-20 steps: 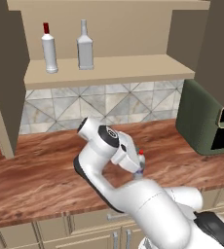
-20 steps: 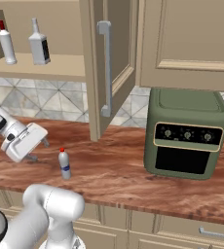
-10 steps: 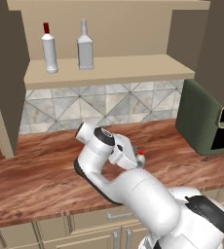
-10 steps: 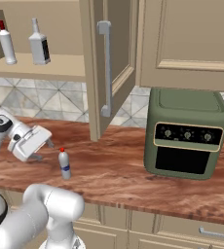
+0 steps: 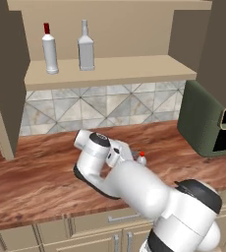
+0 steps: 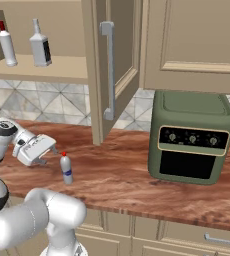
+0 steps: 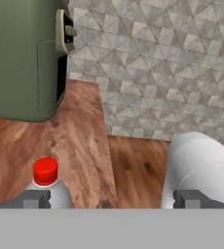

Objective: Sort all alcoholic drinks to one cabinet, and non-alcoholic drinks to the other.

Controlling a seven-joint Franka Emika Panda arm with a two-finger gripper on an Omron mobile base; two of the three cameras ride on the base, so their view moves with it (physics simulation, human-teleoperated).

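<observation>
A small clear bottle with a red cap and blue label (image 6: 66, 169) stands on the wooden counter (image 6: 117, 175). My gripper (image 6: 51, 156) hangs low just to its left, open and holding nothing. In the hand view the gripper (image 7: 111, 199) is level with the bottle's red cap (image 7: 46, 171), which sits by one fingertip (image 7: 36, 198). In the left base view the bottle (image 5: 142, 158) peeks out beside the gripper (image 5: 131, 154). A slender white bottle with a dark red cap (image 5: 49, 49) and a squarish clear-grey bottle (image 5: 86, 47) stand on the open cabinet's shelf (image 5: 110, 71).
The open cabinet door (image 6: 114, 65) with its grey bar handle juts out over the counter. To the right hangs a closed cabinet (image 6: 192, 40) above a green countertop oven (image 6: 192, 137). A tiled backsplash (image 5: 110, 106) runs behind.
The arm has folded lower and the hand has eased a little toward the small bottle. The jaws stay open and none of the bottles has moved.
</observation>
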